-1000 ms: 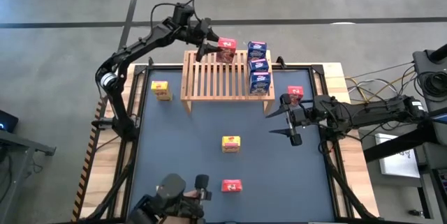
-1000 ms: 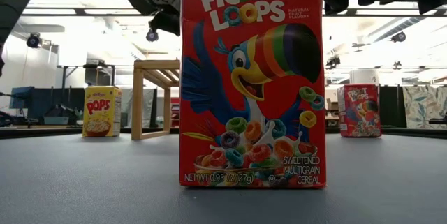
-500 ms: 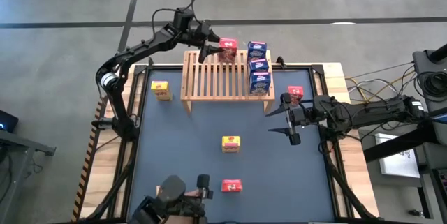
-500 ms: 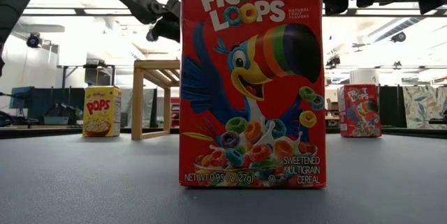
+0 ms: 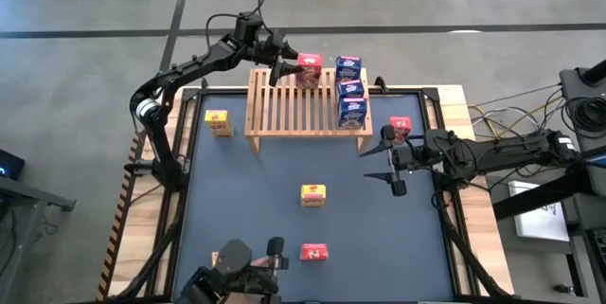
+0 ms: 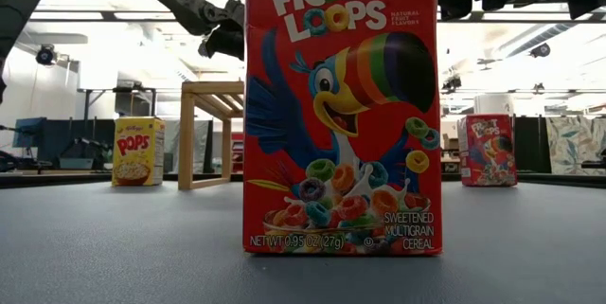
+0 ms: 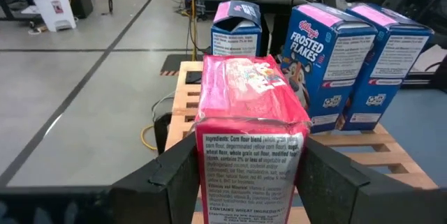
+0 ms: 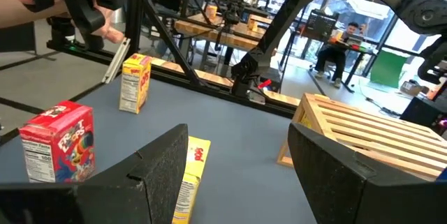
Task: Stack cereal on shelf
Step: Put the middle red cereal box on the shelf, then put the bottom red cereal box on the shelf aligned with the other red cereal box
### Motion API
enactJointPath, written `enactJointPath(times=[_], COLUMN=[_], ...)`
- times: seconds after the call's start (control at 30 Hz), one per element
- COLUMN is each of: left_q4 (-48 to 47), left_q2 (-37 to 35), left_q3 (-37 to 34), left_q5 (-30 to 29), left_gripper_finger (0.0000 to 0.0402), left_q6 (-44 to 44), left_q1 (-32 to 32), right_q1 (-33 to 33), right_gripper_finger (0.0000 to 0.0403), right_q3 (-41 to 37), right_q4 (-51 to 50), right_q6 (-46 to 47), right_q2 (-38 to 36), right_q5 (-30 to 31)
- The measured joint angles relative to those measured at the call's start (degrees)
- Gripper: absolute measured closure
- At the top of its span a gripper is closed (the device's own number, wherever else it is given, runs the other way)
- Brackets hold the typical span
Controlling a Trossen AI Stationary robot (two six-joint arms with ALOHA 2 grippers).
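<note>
One red cereal box (image 7: 250, 137), between the fingers of our left claw (image 5: 281, 62), stands on the shelf (image 5: 294, 105) in the upper centre, being let go beside the blue boxes (image 5: 351, 91), while our right claw (image 5: 390, 164) waits wide open, empty.

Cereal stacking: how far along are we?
Done: three blue boxes stand on the shelf. In hand: the left gripper is letting go of a red box standing at the shelf's far edge beside them. Left: on the table, a yellow box left of the shelf, a red box beside the shelf, a yellow box mid-table and a red box near the front. The right gripper hovers open over the table.
</note>
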Motion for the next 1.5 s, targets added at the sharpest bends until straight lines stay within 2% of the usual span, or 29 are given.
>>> enactJointPath(times=[0.3, 0.47, 0.63, 0.8, 0.97, 1.07, 1.23, 1.5], left_q4=[0.0, -0.7, -2.4, -9.7, -18.4, -23.8, -27.1, -19.7], left_q2=[0.0, -0.9, -4.4, -10.4, -16.5, -19.3, -24.5, -36.7], left_q3=[0.0, 0.6, 0.8, 0.8, 0.0, -1.3, -6.4, -21.8], left_q5=[-0.2, -0.5, -2.3, -5.9, -6.8, -11.6, -14.3, -21.5], left_gripper_finger=[0.0133, 0.0105, 0.0097, 0.0097, 0.0098, 0.0098, 0.0098, 0.0098], left_q6=[-1.1, -1.5, -1.0, 1.9, 3.4, 3.6, 2.6, -5.9], left_q1=[0.0, 0.4, 1.1, 1.5, 0.8, -0.1, -2.0, -9.0], right_q1=[0.0, 0.0, 0.0, 0.0, 0.0, 0.0, 0.0, 0.0], right_gripper_finger=[0.0168, 0.0168, 0.0168, 0.0168, 0.0168, 0.0168, 0.0168, 0.0168], right_q3=[0.0, 0.0, 0.0, 0.0, 0.0, 0.0, 0.0, 0.0], right_q4=[0.0, -0.1, -0.5, -0.7, -0.6, 0.1, 1.4, 2.2], right_q6=[0.0, 0.0, -0.1, -0.2, -0.7, -0.7, 0.1, 0.2], right_q2=[0.0, 0.0, 0.0, 0.0, 0.0, 0.0, 0.0, 0.0], right_q5=[0.0, 0.1, 0.2, 0.3, 0.3, 1.0, 2.9, 2.8])
